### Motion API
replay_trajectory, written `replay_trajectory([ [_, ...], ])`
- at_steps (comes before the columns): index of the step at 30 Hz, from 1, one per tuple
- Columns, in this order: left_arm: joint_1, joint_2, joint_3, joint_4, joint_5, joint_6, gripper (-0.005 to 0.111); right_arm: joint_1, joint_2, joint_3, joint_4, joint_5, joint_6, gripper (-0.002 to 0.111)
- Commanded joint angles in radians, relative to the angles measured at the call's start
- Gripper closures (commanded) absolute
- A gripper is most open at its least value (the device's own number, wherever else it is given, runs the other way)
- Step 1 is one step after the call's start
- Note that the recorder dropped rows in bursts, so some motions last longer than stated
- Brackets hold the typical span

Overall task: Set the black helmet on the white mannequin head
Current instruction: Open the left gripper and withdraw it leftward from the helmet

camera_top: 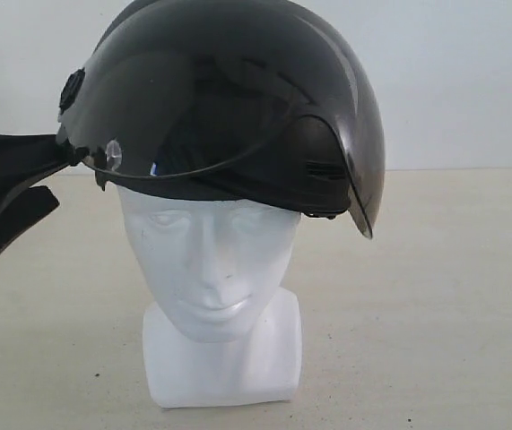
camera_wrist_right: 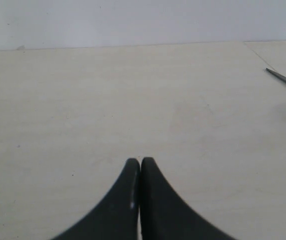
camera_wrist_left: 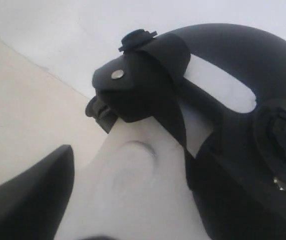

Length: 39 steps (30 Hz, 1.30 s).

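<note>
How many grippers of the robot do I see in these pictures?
2. The left gripper is open beside the black helmet, on the exterior view's left. The right gripper is shut above the table; only its wrist view shows it.

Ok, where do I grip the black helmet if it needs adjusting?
Probably take the black helmet by its lower side rim, just under the visor pivot, with the left claw coming in from its own side. The dome is smooth and round; the rim is a thin edge overhanging the white mannequin head.

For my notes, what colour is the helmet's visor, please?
The visor is smoky dark grey; exterior view best.
</note>
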Motion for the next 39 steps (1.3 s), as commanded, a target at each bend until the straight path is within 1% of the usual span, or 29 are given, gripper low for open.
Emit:
replay_trajectory([
  [1, -0.006, -0.061, 0.000, 0.031, 0.133, 0.011, 0.041, -0.002, -0.004, -0.001, -0.008, -0.011, 0.001, 0.108],
  [7, -0.006, -0.087, 0.000, 0.057, 0.148, 0.011, 0.041, -0.002, -0.004, -0.001, -0.008, -0.011, 0.001, 0.108],
  [9, -0.006, -0.087, 0.000, 0.079, 0.172, -0.019, 0.041, -0.002, -0.004, -0.001, -0.008, -0.011, 0.001, 0.108],
  [15, -0.006, -0.087, 0.000, 0.197, 0.176, -0.098, 0.041, -0.002, -0.004, -0.001, -0.008, -0.011, 0.001, 0.108],
  [21, -0.006, -0.087, 0.000, 0.251, 0.178, -0.138, 0.041, -0.002, -0.004, -0.001, -0.008, -0.011, 0.001, 0.108],
  [23, -0.006, -0.087, 0.000, 0.289, 0.178, -0.148, 0.041, -0.002, -0.004, -0.001, -0.008, -0.011, 0.001, 0.108],
  [24, -0.006, -0.087, 0.000, 0.329, 0.178, -0.155, 0.041, -0.002, -0.004, -0.001, -0.008, -0.011, 0.001, 0.108],
  [26, -0.006, -0.087, 0.000, 0.459, 0.200, -0.233, 0.041, -0.002, -0.004, -0.001, -0.008, -0.011, 0.001, 0.108],
  [29, -0.006, -0.108, 0.003, 0.687, 0.205, -0.402, 0.041, -0.002, -0.004, -0.001, -0.008, -0.011, 0.001, 0.108],
  [31, -0.006, -0.149, 0.016, 0.788, 0.203, -0.501, 0.044, -0.002, -0.004, -0.001, -0.008, -0.011, 0.001, 0.108],
  [33, -0.006, -0.200, 0.033, 0.845, 0.201, -0.537, 0.049, -0.002, -0.004, -0.001, -0.008, -0.011, 0.001, 0.108],
  [37, -0.006, -0.346, 0.091, 0.856, 0.184, -0.537, 0.061, -0.002, -0.004, -0.001, -0.008, -0.011, 0.001, 0.108],
  [39, -0.006, -0.464, 0.121, 0.856, 0.184, -0.537, 0.070, -0.002, -0.004, -0.001, -0.008, -0.011, 0.001, 0.108],
])
